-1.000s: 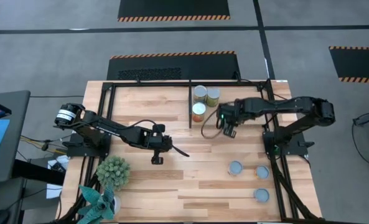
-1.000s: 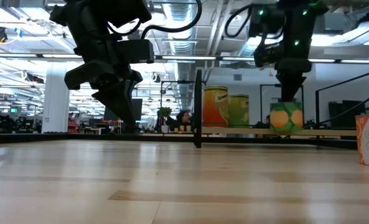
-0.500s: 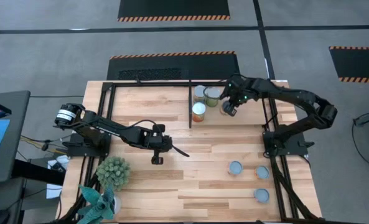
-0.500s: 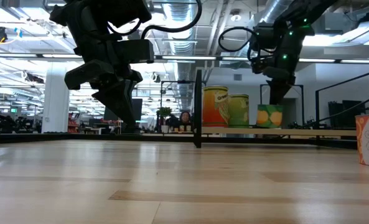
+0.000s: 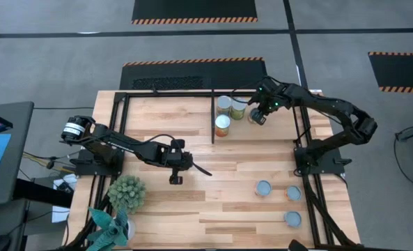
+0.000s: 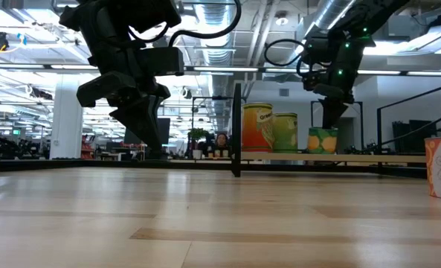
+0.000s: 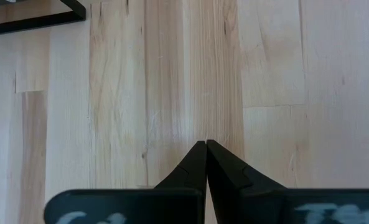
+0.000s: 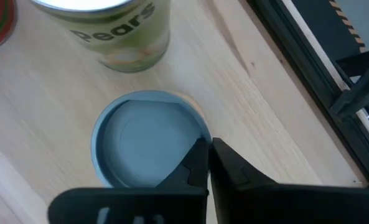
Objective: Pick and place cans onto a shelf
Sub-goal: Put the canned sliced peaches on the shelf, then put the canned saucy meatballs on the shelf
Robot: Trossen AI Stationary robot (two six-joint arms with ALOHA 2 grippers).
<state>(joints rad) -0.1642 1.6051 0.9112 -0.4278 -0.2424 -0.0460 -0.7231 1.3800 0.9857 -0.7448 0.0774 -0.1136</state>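
My right gripper (image 5: 259, 117) is over the far right part of the shelf (image 5: 213, 136), its fingers nearly together on a yellow-labelled can (image 6: 323, 140). That can stands on the planks beside a green can (image 5: 239, 109), a second can (image 5: 223, 104) and an orange one (image 5: 222, 125), all just right of the divider bar. My left gripper (image 5: 174, 179) waits shut above the bare planks at mid table, touching nothing. My right gripper has its two fingertips (image 8: 224, 163) at the raised rim (image 8: 200, 124) of the can's silver-blue top, only a thin gap between them. They come from above, slanting down. The can stands upright with its bottom on the shelf's planks.
Three more cans (image 5: 263, 187) (image 5: 293, 192) (image 5: 292, 219) stand at the near right. A spiky potted plant (image 5: 127, 193) and a second plant (image 5: 108, 226) sit at the near left. The shelf's black bars (image 5: 192, 93) edge the far side.
My right gripper has carried the yellow can toward the table's far edge, rolling its wrist. It went from the right of the orange can to a spot right of the green can. The can, lifted clear before, now stands on the planks.
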